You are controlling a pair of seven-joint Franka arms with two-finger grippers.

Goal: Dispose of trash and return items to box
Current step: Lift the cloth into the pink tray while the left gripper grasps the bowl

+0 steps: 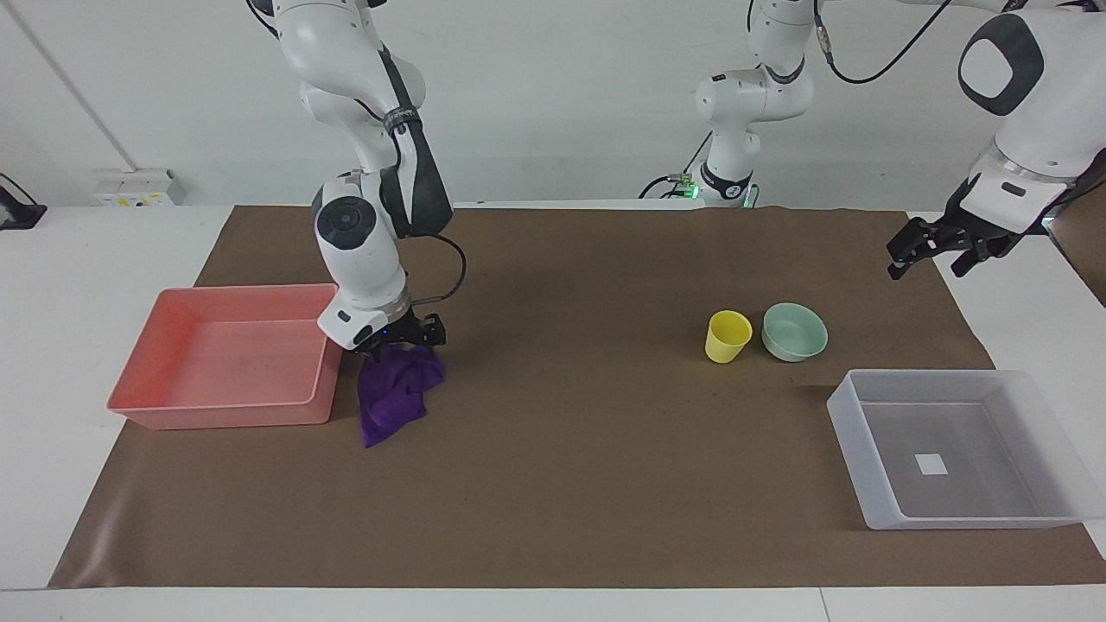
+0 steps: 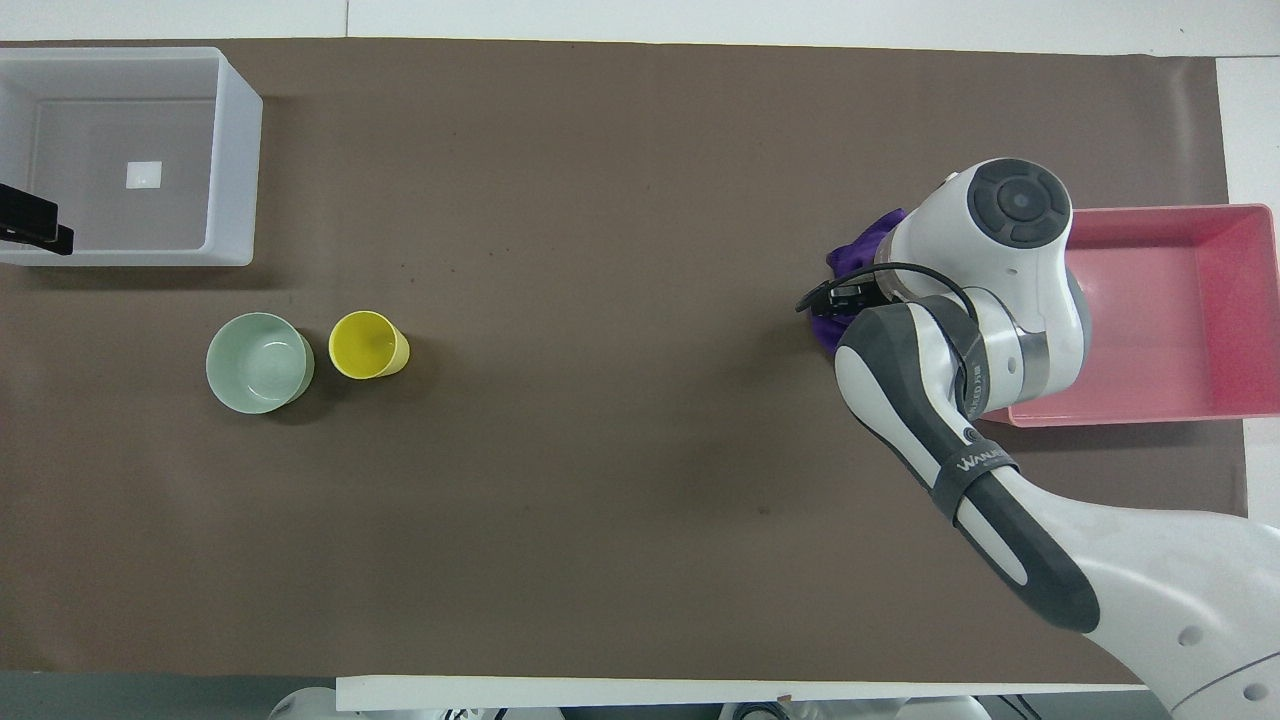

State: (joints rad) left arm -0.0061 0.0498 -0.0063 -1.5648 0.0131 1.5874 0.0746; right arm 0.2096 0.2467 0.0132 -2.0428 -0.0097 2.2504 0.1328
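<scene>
Cloth point(image 1: 393, 393), purple, crumpled, lying on the desk just beside the pink bin point(image 1: 138, 397) on the side toward the cup point(image 1: 727, 336) and bowl point(image 1: 794, 331); judged light, limp and non-slip, best pinched at a raised fold near its top so it lifts as one bunch. Right hand point(image 1: 399, 339) is down on the cloth's upper edge, whether its fingers have gripped cannot be told. Left hand point(image 1: 931, 250) waits spread wide and empty near the box point(image 1: 851, 432).
</scene>
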